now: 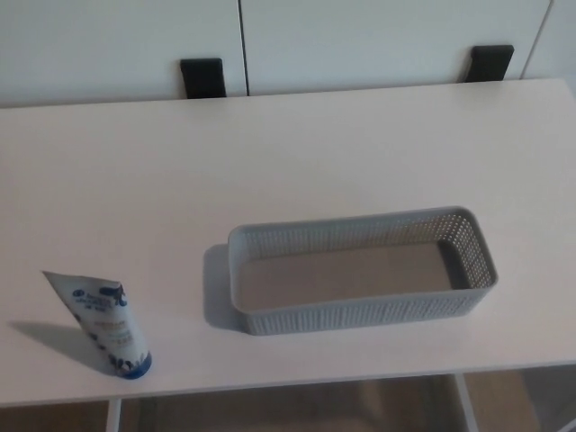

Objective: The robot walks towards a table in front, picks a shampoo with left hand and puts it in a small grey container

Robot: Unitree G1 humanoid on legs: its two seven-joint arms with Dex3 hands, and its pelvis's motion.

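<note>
White-and-blue shampoo (101, 322) stands cap-down near the left front corner of a pale bench (297, 153), its flat crimped end leaning up and to the left. It throws a soft shadow leftward, and nothing touches it. Well apart to its right lies the grey container (360, 312), a long lattice-walled tray set lengthwise near the front edge and empty. At the far edge are two black blocks, one left of centre (202, 77) and one toward the right (491, 62), in front of white cabinet doors (360, 36).

Neither the left hand nor the right hand is in view, so it cannot be told whether their fingers are apart or together. The pick appears not yet begun.

The main risk looks to be the shampoo's footing. Balanced on a small cap and already tilted, it would likely topple at a glancing touch from the left hand. So close to the front edge, it could then roll off the bench. A soft tube may also squash and slip if pinched near the thin end. The container seems light, so a clipped wall could push it right or forward and spoil the drop.
</note>
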